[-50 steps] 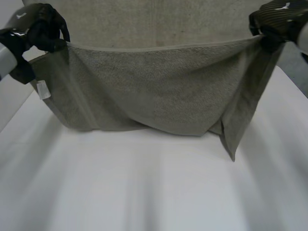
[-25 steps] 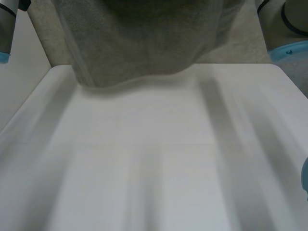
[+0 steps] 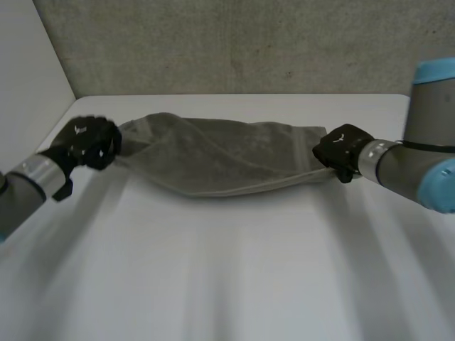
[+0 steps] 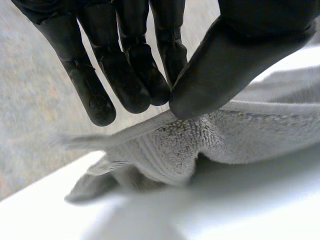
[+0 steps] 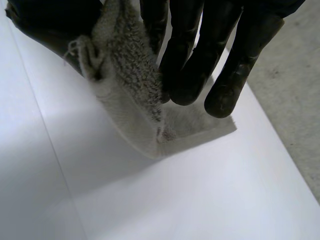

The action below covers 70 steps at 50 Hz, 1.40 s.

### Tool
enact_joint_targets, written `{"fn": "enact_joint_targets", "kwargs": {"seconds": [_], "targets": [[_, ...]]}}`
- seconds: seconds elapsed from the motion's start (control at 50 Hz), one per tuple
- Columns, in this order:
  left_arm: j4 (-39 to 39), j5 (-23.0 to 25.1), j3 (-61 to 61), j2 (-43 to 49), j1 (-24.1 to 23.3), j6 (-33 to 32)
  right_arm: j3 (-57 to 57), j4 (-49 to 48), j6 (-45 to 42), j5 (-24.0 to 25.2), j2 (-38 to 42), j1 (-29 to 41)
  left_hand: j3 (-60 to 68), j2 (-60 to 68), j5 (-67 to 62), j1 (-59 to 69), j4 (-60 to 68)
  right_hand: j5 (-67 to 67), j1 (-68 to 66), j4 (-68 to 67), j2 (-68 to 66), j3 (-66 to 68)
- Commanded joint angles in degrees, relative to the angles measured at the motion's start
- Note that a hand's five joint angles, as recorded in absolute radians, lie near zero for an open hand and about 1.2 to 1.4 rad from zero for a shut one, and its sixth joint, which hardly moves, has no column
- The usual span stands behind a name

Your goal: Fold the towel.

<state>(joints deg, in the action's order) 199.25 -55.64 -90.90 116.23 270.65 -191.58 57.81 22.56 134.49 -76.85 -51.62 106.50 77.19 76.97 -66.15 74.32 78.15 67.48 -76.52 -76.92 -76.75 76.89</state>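
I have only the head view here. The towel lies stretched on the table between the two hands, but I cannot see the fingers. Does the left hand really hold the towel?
Observer: Yes. In its wrist view the left hand pinches the hem of the towel between the thumb and straight fingers.
Operator: And the right hand, please?
Observer: The right hand pinches the towel too, thumb against fingers, at a hemmed end.
Operator: Is that end lifted from the table?
Observer: The pinched part is raised. Below the fingertips the towel bends down, and a flat corner of it lies on the table.
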Motion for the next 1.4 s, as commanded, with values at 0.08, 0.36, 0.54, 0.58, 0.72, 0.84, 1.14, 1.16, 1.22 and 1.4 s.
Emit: {"fn": "enact_joint_targets", "kwargs": {"seconds": [0.08, 0.36, 0.54, 0.58, 0.72, 0.84, 1.14, 1.16, 1.22, 1.4], "targets": [[-0.6, -1.0, -13.1, -8.2, 0.5, -6.3, 24.1, -14.4, 4.8, 4.8, -19.9, -5.6, 2.8, 3.0, -3.8, 5.7, 1.9, 2.5, -3.5, -3.1, -3.2, 3.1], [1.3, -1.0, -21.5, -14.4, -0.2, -6.3, 39.7, -23.9, 5.1, 7.9, -24.1, -14.2, 2.8, 3.0, -3.8, 5.7, 1.9, 2.5, -3.5, -3.1, -3.2, 3.1], [8.3, -2.6, -22.8, -9.7, -0.1, -7.0, 40.6, -24.9, 5.2, 8.1, -23.3, -14.5, -7.6, -7.4, 6.6, -4.7, -8.6, 2.5, -3.5, -3.1, -3.2, 3.1], [9.7, -3.6, -22.5, -8.0, 0.0, -7.0, 41.0, -25.0, 5.2, 8.1, -23.3, -14.5, -7.6, -7.4, 6.6, -4.7, -8.6, 2.5, -3.5, -3.1, -3.2, 3.1], [12.3, -7.4, -20.8, -3.1, -0.2, -7.0, 42.3, -26.9, 5.3, 8.0, -23.1, -14.5, -7.8, -7.5, 6.7, -4.9, -8.7, 2.5, -3.5, -3.1, -3.2, 3.1], [11.7, -7.5, -19.9, -1.1, -0.6, -6.5, 42.7, -27.1, 5.3, 8.0, -22.3, -14.2, -7.8, -7.5, 6.7, -4.9, -8.7, 2.5, -3.5, -3.1, -3.2, 3.1], [1.9, -6.7, -22.8, -6.5, -3.2, -7.1, 42.8, -27.6, 5.3, 8.1, -21.2, -14.2, -51.1, -50.9, 50.1, -48.3, -52.1, 2.5, -3.5, -3.1, -3.2, 3.1], [1.8, -6.7, -22.8, -6.5, -3.2, -7.1, 42.8, -27.6, 5.3, 8.1, -21.2, -14.2, -51.2, -50.9, 50.1, -48.3, -52.1, 2.5, -3.5, -3.1, -3.2, 3.1], [1.0, -6.8, -22.4, -5.8, -3.3, -7.5, 42.8, -27.6, 5.3, 8.1, -21.2, -14.1, -55.4, -55.1, 54.3, -52.5, -56.3, 2.5, -3.5, -3.1, -3.2, 3.1], [1.0, -6.9, -20.8, -2.5, -2.8, -12.2, 43.2, -27.7, 5.3, 8.0, -21.2, -14.1, -55.4, -55.1, 54.3, -52.5, -56.3, 2.5, -3.5, -3.1, -3.2, 3.1]]}}
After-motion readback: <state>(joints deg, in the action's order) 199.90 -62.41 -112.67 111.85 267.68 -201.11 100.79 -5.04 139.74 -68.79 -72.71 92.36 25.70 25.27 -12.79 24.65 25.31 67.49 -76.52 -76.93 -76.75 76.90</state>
